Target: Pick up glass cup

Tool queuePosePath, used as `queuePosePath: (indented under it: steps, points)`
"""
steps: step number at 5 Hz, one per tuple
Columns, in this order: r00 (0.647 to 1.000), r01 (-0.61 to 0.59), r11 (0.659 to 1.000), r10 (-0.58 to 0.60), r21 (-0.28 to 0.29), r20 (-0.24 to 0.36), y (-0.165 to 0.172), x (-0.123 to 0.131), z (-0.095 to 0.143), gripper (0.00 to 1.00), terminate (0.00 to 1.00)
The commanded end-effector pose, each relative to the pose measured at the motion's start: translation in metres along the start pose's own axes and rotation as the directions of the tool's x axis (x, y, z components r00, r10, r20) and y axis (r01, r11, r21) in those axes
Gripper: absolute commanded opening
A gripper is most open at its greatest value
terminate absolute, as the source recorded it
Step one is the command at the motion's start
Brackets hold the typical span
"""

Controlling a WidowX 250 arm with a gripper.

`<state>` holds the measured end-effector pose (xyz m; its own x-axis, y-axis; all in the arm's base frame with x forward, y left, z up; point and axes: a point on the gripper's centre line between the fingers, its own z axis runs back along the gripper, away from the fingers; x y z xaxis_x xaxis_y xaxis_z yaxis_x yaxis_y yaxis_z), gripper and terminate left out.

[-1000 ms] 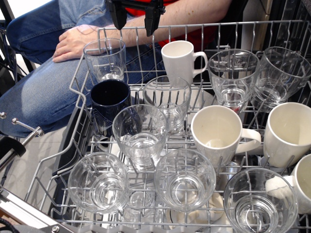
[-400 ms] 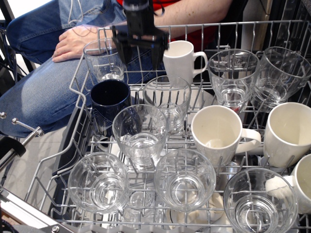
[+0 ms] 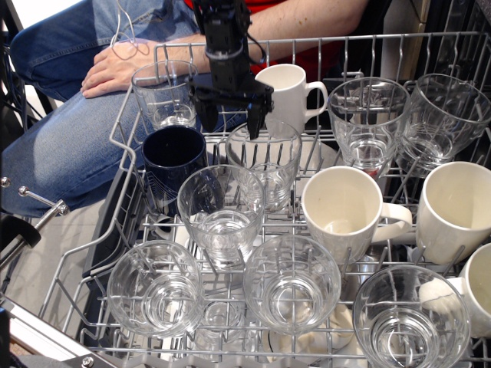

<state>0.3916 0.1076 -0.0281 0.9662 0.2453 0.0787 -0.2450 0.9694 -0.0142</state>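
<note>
While the rack [image 3: 123, 123] is full of glasses and mugs, the black pincer [image 3: 231, 123] is now seen low over the back row, and its two fingers are spread wide with nothing between them. Compared with one second earlier, when only the fingertips were seen at the upper edge of the picture, the pincer has been lowered a good way and shifted slightly to the right. Its right fingertip is now touching or just above the back rim of a glass cup [image 3: 265, 162] in the second row, and the left fingertip hangs in the gap between this cup and the glass [image 3: 164, 93] in the back left corner.

From this descent it is judged that the approach stage is nearly finished and that the glass cup below the pincer is the one chosen (although the corner glass is also near, so this cannot be said with certainty). No grasp has been made yet, and the cup is not lifted.

A white mug [image 3: 285, 96] stands just beside the pincer on its right, and a dark blue mug [image 3: 173, 157] is just beside the cup on the left. It is judged that the fingers must be placed carefully over one wall of the cup, because a neighbour could be pushed.

A person's hand [image 3: 119, 67] is resting behind the rack.
</note>
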Motion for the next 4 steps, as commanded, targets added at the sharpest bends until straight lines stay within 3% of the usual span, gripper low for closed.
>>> queuePosePath:
  steps: [1, 3, 4]
  points:
    - [0.998, -0.055, 0.998, 0.054, 0.017, 0.041, 0.0, 0.016, -0.001, 1.0, 0.0]
    - [0.992, -0.11, 0.994, 0.11, -0.002, 0.056, -0.001, 0.006, -0.023, 1.0, 0.0]
    - [0.988, -0.142, 0.99, 0.141, 0.016, 0.066, 0.0, 0.001, -0.034, 0.0, 0.0]
